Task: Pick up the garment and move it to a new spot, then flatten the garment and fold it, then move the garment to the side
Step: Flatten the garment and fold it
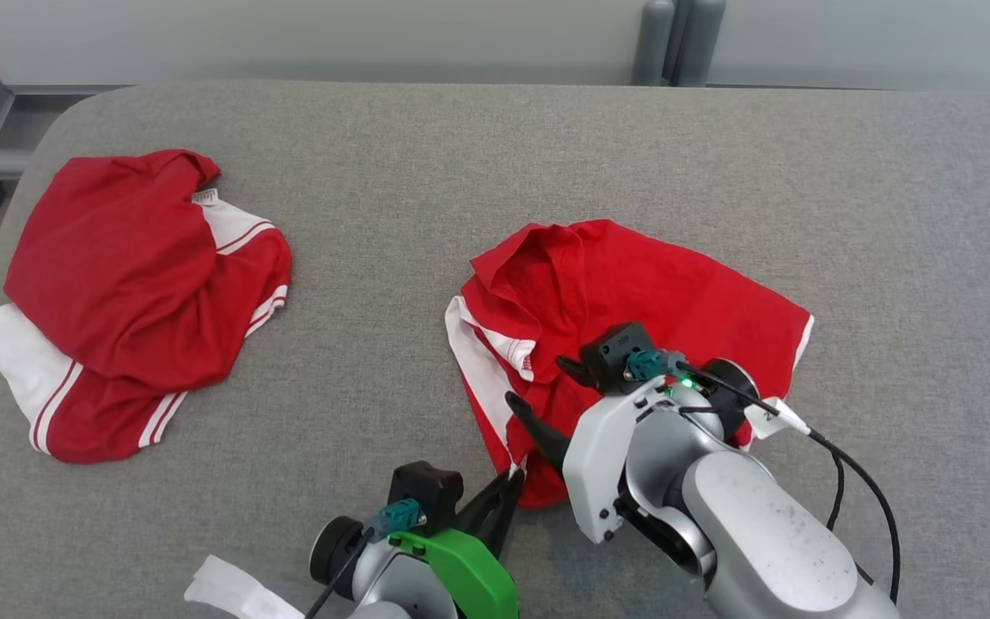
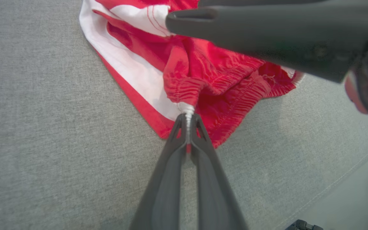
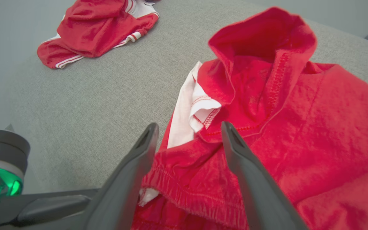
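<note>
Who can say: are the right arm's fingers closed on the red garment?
No, the right fingers stand wide apart over the red garment, clamping nothing.

head looks down — wrists near garment point(image 1: 632, 284)

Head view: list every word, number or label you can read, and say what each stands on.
Cable tag: perhaps "2", too blurred to be sure.
Sewn label on the left garment: too small to read.
Nothing else is legible.
</note>
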Available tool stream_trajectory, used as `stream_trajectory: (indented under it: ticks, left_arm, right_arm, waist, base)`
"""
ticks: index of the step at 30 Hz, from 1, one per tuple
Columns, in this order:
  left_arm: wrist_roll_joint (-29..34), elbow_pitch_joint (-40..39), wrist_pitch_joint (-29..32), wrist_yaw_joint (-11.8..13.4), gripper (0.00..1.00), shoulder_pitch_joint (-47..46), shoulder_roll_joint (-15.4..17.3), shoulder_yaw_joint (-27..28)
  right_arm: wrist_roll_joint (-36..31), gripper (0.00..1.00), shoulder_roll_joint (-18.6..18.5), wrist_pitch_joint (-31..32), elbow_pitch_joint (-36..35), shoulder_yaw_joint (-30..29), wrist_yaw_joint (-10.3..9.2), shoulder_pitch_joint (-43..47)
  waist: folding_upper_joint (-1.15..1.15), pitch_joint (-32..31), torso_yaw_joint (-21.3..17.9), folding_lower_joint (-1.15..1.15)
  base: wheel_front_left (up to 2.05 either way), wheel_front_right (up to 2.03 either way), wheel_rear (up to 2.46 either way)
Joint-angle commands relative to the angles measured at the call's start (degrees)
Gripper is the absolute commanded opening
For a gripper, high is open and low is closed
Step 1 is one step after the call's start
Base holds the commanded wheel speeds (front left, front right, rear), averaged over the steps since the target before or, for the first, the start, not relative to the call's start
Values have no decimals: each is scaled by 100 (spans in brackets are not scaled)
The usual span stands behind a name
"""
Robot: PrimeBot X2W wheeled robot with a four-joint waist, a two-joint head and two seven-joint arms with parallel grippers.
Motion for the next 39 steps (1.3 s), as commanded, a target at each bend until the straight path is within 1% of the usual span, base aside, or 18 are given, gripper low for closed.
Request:
stream_trajectory:
  ticks: [1, 6, 11, 16, 28, 29, 30, 31, 32, 36, 39]
  left_arm:
    - [15, 5, -9, -5, 0, -95, 58, 1]
    - [1, 5, 6, -4, 0, -93, 86, -11]
    - [-2, -13, 12, -1, 0, -122, 53, -30]
    - [-5, 3, -23, -10, 0, -142, 11, -47]
    - [17, 57, -45, -65, 0, -255, -74, -109]
    - [17, 63, -43, -72, 0, -262, -81, -117]
    - [17, 70, -42, -78, 0, -274, -83, -121]
    - [16, 79, -39, -83, 0, -284, -86, -124]
    - [11, 89, -34, -87, 0, -294, -85, -126]
    - [-79, 134, -68, -52, 0, -308, -25, -19]
    - [-223, 86, -145, 18, 0, -289, 173, 233]
  right_arm:
    - [54, 100, -6, 33, 68, 18, -2, -98]
    - [361, 100, -9, 149, 418, 78, -2, -338]
    - [499, 100, -7, 252, 728, 144, -1, -539]
    - [674, 100, -7, 205, 1001, 278, -1, -786]
    - [798, 100, -9, 0, 1676, 421, -1, -1309]
    - [781, 96, -9, -52, 1736, 421, -1, -1349]
    - [723, 61, -9, -128, 1798, 415, -1, -1404]
    - [728, 32, -9, -186, 1870, 413, -1, -1433]
    - [790, 0, -9, -240, 1925, 411, -1, -1444]
    - [1118, 0, -10, -380, 2098, 401, -1, -1612]
    - [1465, 0, -15, -486, 2160, 207, -2, -1815]
  waist:
    - [0, 4, 24, 0]
    - [0, 18, 91, 0]
    - [0, 51, 157, 0]
    - [0, 105, 206, 0]
    - [0, 247, 300, 0]
    - [0, 249, 307, 0]
    - [0, 251, 313, 0]
    - [0, 251, 317, 0]
    - [0, 248, 320, 0]
    - [0, 216, 299, 0]
    - [0, 201, 187, 0]
  base:
    - [0, 0, 0]
    - [0, 0, 0]
    - [0, 0, 0]
    - [0, 0, 0]
    - [0, 0, 0]
    - [0, 0, 0]
    - [0, 0, 0]
    - [0, 0, 0]
    - [0, 0, 0]
    - [0, 0, 0]
    - [0, 0, 0]
